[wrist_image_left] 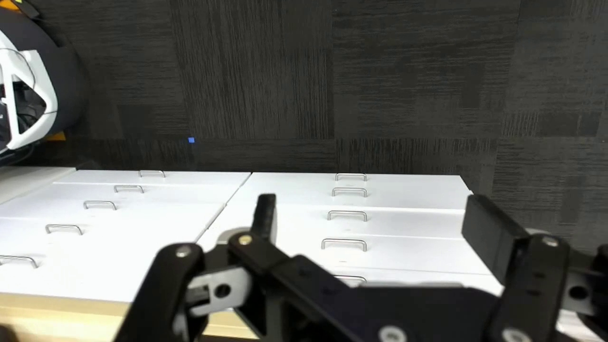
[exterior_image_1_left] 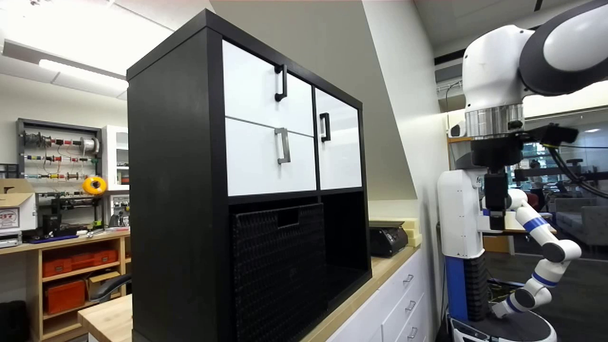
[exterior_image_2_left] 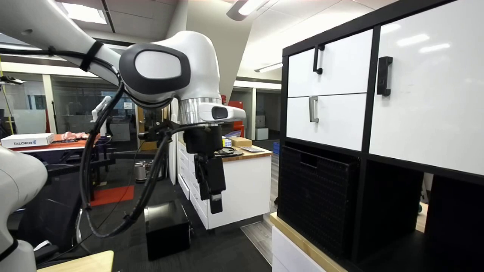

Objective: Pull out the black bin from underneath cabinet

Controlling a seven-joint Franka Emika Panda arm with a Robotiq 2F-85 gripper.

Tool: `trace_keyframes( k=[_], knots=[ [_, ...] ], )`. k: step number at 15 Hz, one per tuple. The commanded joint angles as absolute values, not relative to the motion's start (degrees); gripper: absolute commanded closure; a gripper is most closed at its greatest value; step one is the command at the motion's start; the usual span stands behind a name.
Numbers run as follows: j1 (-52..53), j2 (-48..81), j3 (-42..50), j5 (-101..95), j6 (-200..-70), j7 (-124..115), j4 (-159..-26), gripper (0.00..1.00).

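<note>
The black bin (exterior_image_1_left: 280,275) sits in a lower compartment of the black cabinet (exterior_image_1_left: 171,190), beneath the white fronts. Its ribbed front and handle slot face the arm's side. The bin (exterior_image_2_left: 315,196) and cabinet (exterior_image_2_left: 373,75) show in both exterior views. I cannot tell how far its front stands out. My gripper (exterior_image_2_left: 213,202) hangs pointing down, apart from the bin, in front of the cabinet; it also shows in an exterior view (exterior_image_1_left: 497,221). In the wrist view the gripper's fingers (wrist_image_left: 375,228) are spread wide with nothing between them. Bin and cabinet are out of the wrist view.
The cabinet stands on a wooden counter (exterior_image_1_left: 351,304) above white drawers (wrist_image_left: 408,223) with metal handles. The cabinet's white fronts carry protruding handles (exterior_image_2_left: 314,108). A black box (exterior_image_2_left: 168,226) sits on the floor. Another robot (exterior_image_1_left: 468,285) stands behind my arm. A cable (exterior_image_2_left: 151,196) loops below my arm.
</note>
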State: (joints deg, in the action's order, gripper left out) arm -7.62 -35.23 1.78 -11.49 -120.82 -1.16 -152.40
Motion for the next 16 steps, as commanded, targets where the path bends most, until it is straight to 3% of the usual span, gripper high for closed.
trace_keyframes(
  k=[1, 16],
  knots=[
    [-7.0, -25.3, 2.1, -10.4, -127.1, -3.0, -147.8, 0.0],
    [-2.4, -1.3, 1.3, -0.6, -134.7, -1.2, -127.5, 0.0]
  ],
)
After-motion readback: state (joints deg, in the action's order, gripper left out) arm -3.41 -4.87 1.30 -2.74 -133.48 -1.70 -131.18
